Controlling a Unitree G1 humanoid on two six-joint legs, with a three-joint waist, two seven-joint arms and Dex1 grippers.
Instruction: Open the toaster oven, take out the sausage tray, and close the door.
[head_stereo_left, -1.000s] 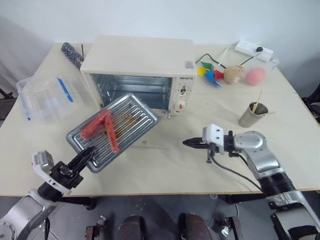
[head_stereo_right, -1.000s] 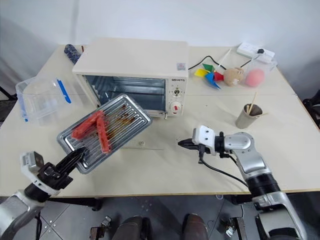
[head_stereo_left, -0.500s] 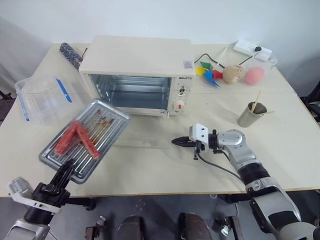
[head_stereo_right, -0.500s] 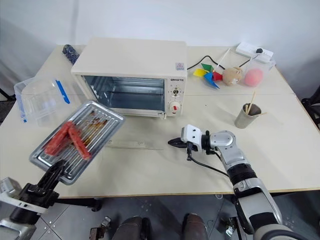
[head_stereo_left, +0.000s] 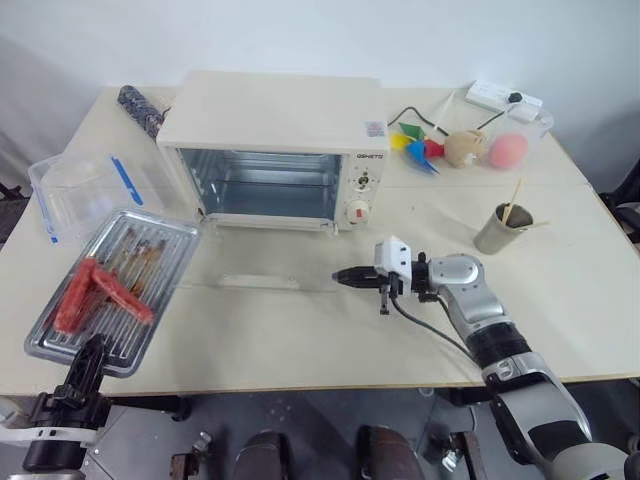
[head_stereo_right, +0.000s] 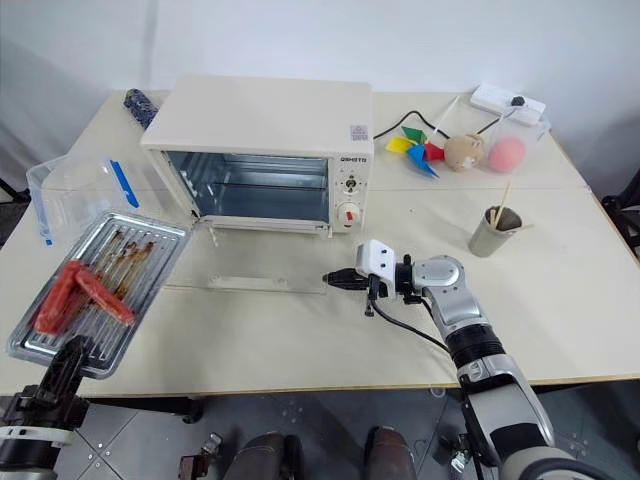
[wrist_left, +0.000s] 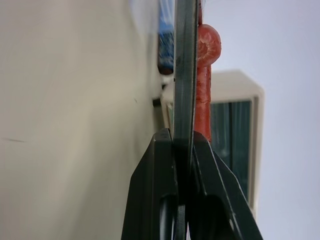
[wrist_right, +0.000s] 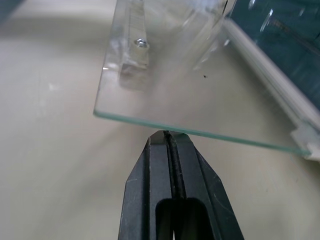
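The cream toaster oven (head_stereo_left: 275, 125) stands at the back of the table with its cavity open. Its glass door (head_stereo_left: 290, 268) lies flat on the table in front of it, handle (wrist_right: 134, 60) facing down. My right gripper (head_stereo_left: 338, 276) is shut, its tips right at the door's free edge (wrist_right: 200, 131), seemingly touching it. The metal sausage tray (head_stereo_left: 160, 255) with red sausages (head_stereo_left: 78, 298) is over the table's near left corner. My left gripper (head_stereo_left: 88, 352) is shut on its near rim (wrist_left: 184, 75). Whether the tray rests on the table I cannot tell.
A clear plastic container (head_stereo_left: 85, 190) sits just behind the tray at the left edge. A metal cup (head_stereo_left: 503, 230) with sticks stands to the right, with toys (head_stereo_left: 470, 148) and a power strip (head_stereo_left: 505, 98) at the back right. A dark roll (head_stereo_left: 143, 108) lies at the back left.
The left arm carried the tray away from the oven to the left and toward me, lowering and levelling it. The right gripper slid left up to the door's edge.
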